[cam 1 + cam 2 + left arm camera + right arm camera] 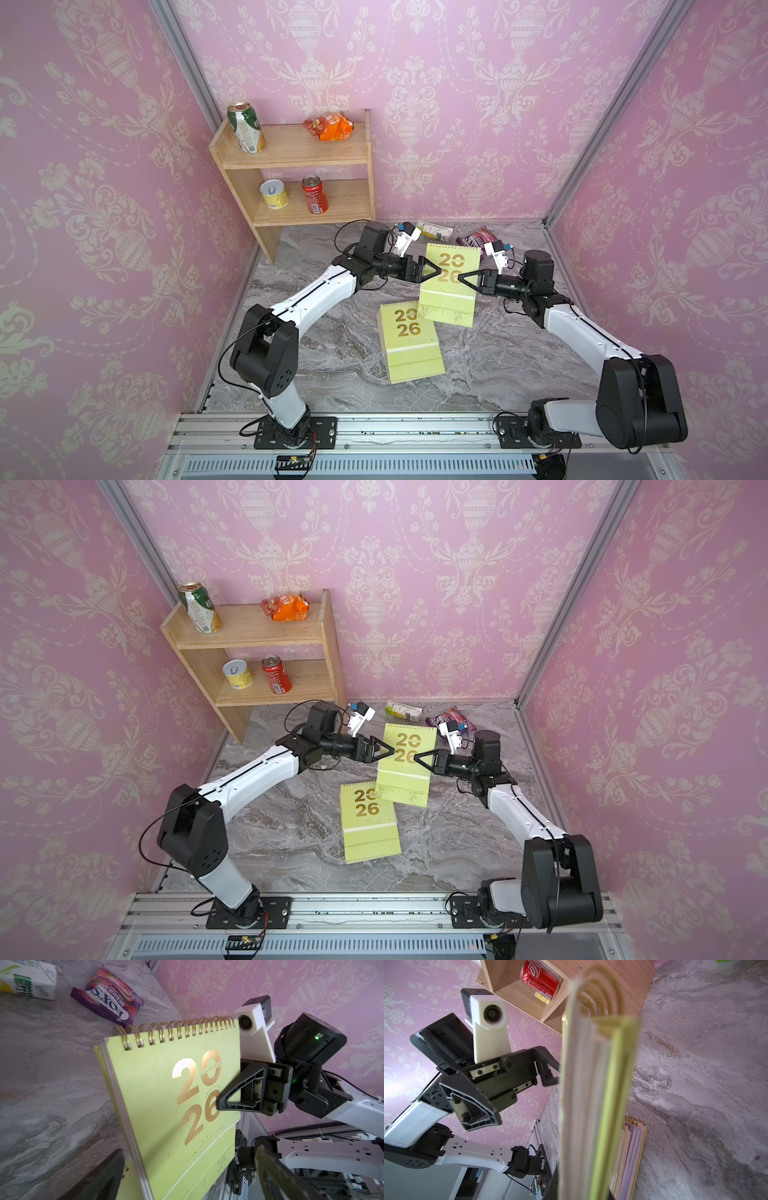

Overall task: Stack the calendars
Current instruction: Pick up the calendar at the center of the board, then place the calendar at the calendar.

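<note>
Right now the right gripper (460, 276) is clamped tight on the 3 o'clock edge of a yellow-green calendar (446, 293). It holds the calendar tilted above the table (332, 361), a little past the middle toward 12 o'clock, with the spiral edge pointing to 12 o'clock. The left gripper (434, 272) sits at the calendar's 9 o'clock edge with its jaws spread wide. The left wrist view shows the cover passing between its two fingers (99, 1178), which grip nothing.

The stack (409, 345) of calendars lies flat near the table's centre, at 7 o'clock of the lifted one, with another yellow-green cover on top. The right wrist view shows lilac and peach edges beneath that cover. In both top views the lifted calendar's lower corner overlaps the stack's 1 o'clock corner; whether they touch cannot be told.

Bare marble lies open at 9, 6 and 3 o'clock of the stack, out to the table's edges. At 12 o'clock, along the back wall, a carton (434, 230) and a snack packet (473, 240) lie just behind the spiral edge. A wooden shelf (299, 166) fills the 10 o'clock corner.
</note>
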You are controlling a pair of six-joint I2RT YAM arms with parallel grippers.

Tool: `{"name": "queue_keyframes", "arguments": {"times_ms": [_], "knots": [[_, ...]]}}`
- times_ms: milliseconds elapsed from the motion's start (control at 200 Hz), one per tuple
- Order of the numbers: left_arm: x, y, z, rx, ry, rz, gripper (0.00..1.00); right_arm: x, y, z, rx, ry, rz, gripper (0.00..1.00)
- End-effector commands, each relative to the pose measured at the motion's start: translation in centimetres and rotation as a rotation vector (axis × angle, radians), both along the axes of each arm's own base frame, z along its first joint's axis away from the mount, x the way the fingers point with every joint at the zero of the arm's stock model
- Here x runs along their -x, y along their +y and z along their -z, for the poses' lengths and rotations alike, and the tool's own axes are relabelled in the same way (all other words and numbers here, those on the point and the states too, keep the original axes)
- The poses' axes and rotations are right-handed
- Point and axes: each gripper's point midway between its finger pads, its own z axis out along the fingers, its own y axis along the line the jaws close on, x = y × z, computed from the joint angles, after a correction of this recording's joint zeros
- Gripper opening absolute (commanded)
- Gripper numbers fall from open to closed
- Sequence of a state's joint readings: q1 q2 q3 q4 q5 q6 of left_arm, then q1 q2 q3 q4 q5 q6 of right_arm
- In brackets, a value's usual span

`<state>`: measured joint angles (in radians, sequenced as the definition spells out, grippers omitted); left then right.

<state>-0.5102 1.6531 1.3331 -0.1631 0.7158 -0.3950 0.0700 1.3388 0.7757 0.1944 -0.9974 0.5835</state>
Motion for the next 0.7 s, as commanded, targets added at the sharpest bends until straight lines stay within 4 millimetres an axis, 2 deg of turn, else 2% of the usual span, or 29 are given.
{"name": "queue_keyframes", "arguments": {"times_ms": [0, 160, 300, 470, 690], "knots": [[-1.8, 4.4, 0.2, -0.195, -0.131, -0.201, 0.99, 0.5, 1.7, -0.6, 0.014, -0.013, -0.069, 0.00], [-2.3, 9.1, 0.1, -0.333, -0.217, -0.396, 0.99, 2.4, 5.2, -0.1, 0.010, 0.034, -0.189, 0.00], [-1.7, 11.5, -0.6, -0.341, -0.237, -0.467, 0.99, 3.7, 7.4, 1.3, 0.025, 0.092, -0.242, 0.00], [-1.2, 13.1, -0.6, -0.356, -0.235, -0.507, 0.99, 5.2, 9.8, 3.0, 0.039, 0.139, -0.285, 0.00], [-0.8, 13.8, -0.4, -0.352, -0.225, -0.516, 0.99, 6.1, 11.3, 5.0, 0.039, 0.199, -0.288, 0.00]]}}
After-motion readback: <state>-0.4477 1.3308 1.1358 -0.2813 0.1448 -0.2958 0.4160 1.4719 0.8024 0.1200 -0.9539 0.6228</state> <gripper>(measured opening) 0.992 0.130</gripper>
